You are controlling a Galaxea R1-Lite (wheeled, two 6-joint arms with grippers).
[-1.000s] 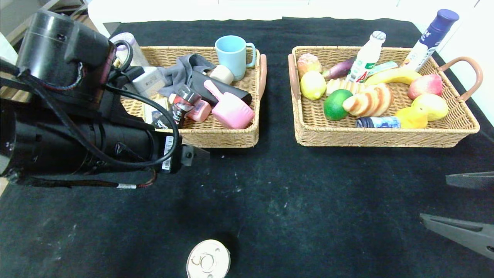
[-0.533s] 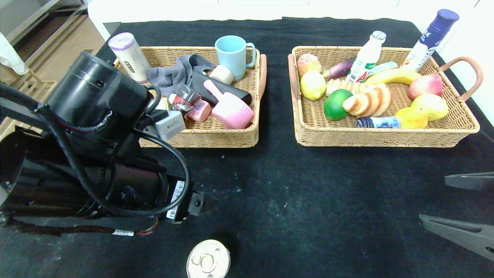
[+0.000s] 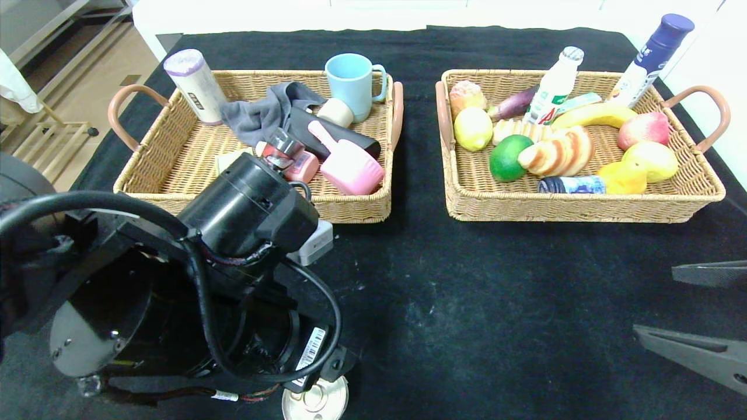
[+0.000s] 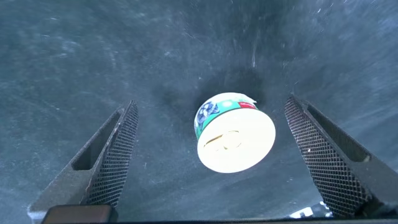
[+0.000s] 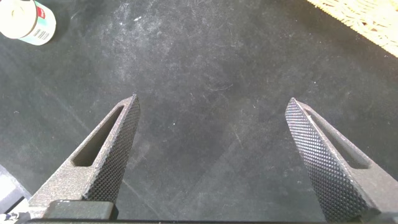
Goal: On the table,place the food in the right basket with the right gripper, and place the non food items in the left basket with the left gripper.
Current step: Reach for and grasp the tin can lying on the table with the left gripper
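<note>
Desk [image 3: 496, 303] is black w/ pale scuff marks. Both baskets are tan woven wicker w/ brown handles: left basket [image 3: 175, 151], right basket [image 3: 688, 192]. Can [image 4: 235, 132] has cream-white lid, side w/ blue, green and red print. Mug [image 3: 352, 81] is light blue, scoop [image 3: 349, 163] pink, cloth [image 3: 262, 114] grey. Lime [image 3: 506, 157] green, lemon [image 3: 473, 128] yellow, banana [image 3: 592, 115] yellow. Left gripper [image 4: 217, 155] fingers [image 4: 118, 155] dark grey w/ mesh texture.

Even, bright overhead lighting; the black cloth-covered surface [image 3: 467, 280] shows faint pale scuffs and soft short shadows beside the woven wicker baskets [image 3: 575, 207]. White background overexposed; focus sharp throughout.
</note>
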